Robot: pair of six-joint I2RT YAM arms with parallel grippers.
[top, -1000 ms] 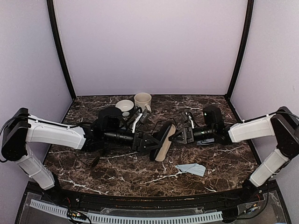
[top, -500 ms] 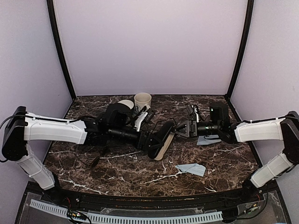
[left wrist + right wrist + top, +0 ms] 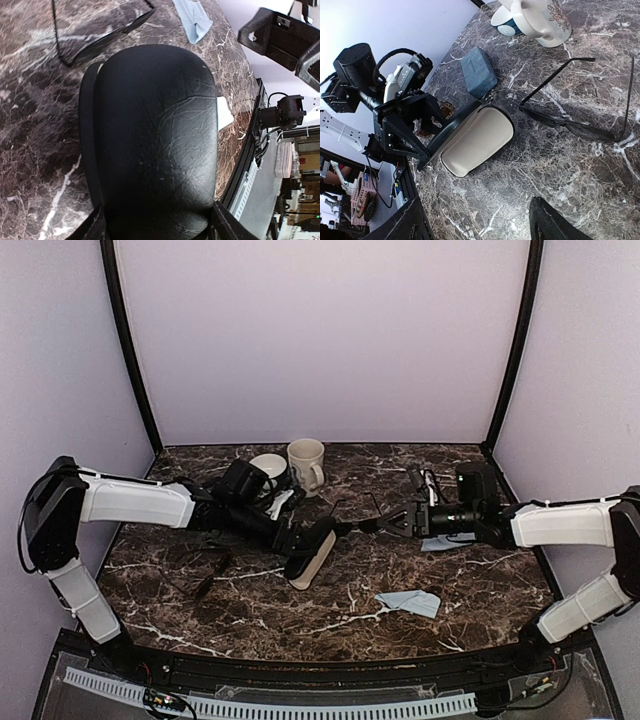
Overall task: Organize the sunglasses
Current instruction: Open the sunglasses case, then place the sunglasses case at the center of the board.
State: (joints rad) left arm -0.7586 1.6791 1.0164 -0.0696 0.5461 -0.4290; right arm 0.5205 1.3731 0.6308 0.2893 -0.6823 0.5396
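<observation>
- Cream lining shows inside the black case [image 3: 475,137], which is hinged open and tilted up off the marble table [image 3: 450,470]; from the right wrist, only that pale lining shows in the open half.
- Left gripper [image 3: 295,540] is clamped on the case's dark lid, and its two fingers flank the leather-look shell in its own camera.
- Grey-blue case [image 3: 479,70] lies closed and flat on the table, behind the open case and apart from it.
- A mug [image 3: 306,455] and a bowl [image 3: 266,468] stand together at the far edge; I cannot tell what they contain.
- The sunglasses [image 3: 580,129], the black thin-framed pair, rest on the marble with both arms unfolded and pointing toward the mug.
- That pair sits between the two grippers, near the case's open mouth but not touching it.
- Right gripper [image 3: 477,215] has its fingers spread wide with nothing between them. The sunglasses lie just ahead of the fingertips, clear of both.
- A blue cloth [image 3: 410,600] lies crumpled nearer the front edge, well apart from the glasses.
</observation>
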